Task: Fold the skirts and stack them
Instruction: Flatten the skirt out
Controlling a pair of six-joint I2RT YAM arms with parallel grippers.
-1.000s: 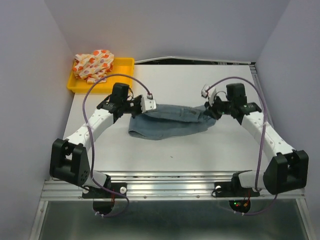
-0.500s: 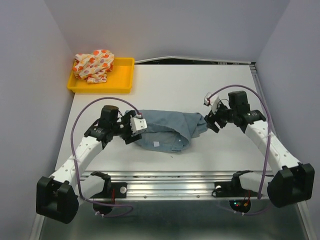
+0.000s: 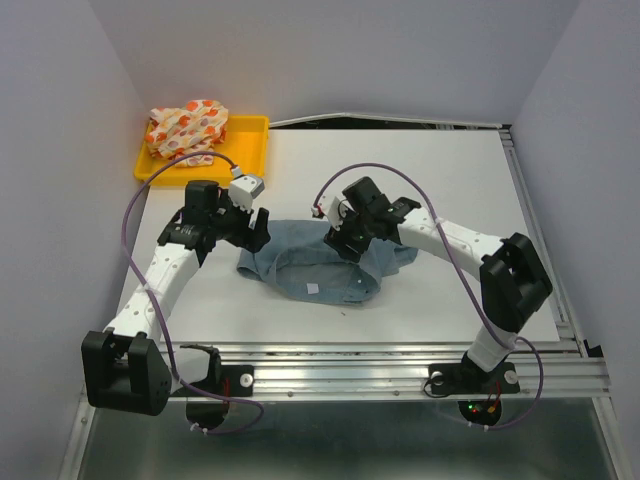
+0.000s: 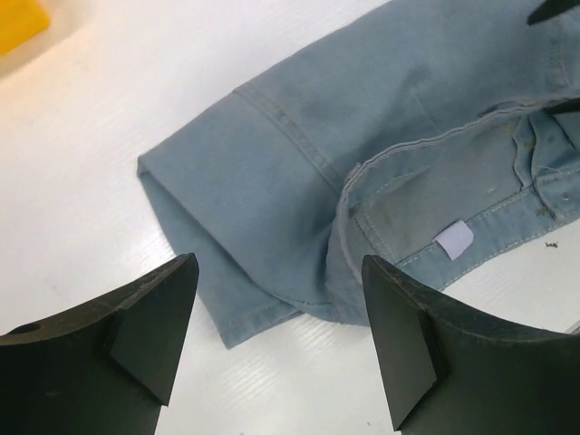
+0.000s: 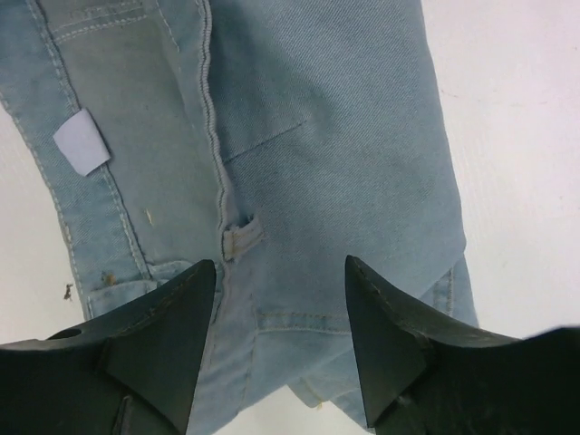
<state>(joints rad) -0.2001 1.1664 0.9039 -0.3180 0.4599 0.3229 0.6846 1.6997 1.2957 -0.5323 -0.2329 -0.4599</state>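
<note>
Plainly, the denim skirt (image 3: 322,266) lies rumpled in the middle of the table (image 3: 450,170). Neither gripper has hold of it. The left gripper (image 3: 254,224) hangs over its left end with its fingers spread wide and nothing between them. The right gripper (image 3: 342,240) sits above its right half, also parted and empty. Both wrist views show only cloth below the jaws, so the skirt is probably laid down to be smoothed or regripped for a fold.

Its long axis runs left to right across the top view, dipping slightly to the right. The waist opening, with a white label (image 3: 312,288) inside, faces the lower edge of the frame.

The spotted skirt (image 3: 187,128) sits bunched in the yellow tray (image 3: 250,152) at upper left, waiting its turn.
</note>
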